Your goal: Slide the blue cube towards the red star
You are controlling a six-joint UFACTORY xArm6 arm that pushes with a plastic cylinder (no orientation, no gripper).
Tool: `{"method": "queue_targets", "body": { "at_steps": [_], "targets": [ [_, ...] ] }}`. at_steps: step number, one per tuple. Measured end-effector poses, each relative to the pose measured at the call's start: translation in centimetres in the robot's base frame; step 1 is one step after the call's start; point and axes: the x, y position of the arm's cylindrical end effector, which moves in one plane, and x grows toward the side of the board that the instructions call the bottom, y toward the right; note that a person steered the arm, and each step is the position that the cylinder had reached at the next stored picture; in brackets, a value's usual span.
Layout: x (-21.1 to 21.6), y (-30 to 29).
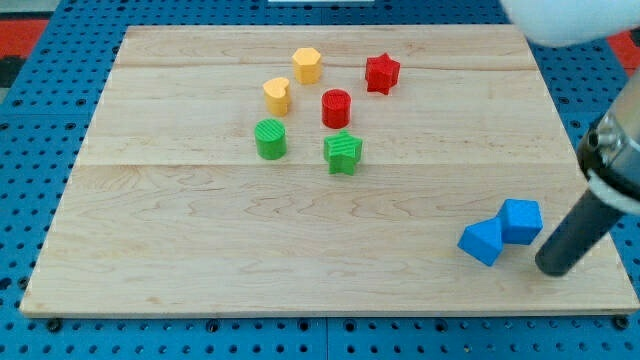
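The blue cube [521, 220] lies at the view's lower right of the wooden board [200, 260], touching a blue triangular block [482, 241] on its left. The red star [381, 73] lies near the view's top, right of centre. My tip [552, 268] is the lower end of the dark rod, just right of and below the blue cube, a small gap apart from it.
A cluster lies left of the red star: a red cylinder [336, 107], a yellow hexagonal block [307, 65], a yellow heart-like block [277, 95], a green cylinder [270, 139] and a green star-like block [343, 152]. The board's right edge is close to my tip.
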Motion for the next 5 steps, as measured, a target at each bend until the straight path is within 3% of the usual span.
{"method": "queue_targets", "body": {
  "at_steps": [3,5],
  "targets": [
    [-12.5,-7.2],
    [-14.0,-13.5]
  ]
}}
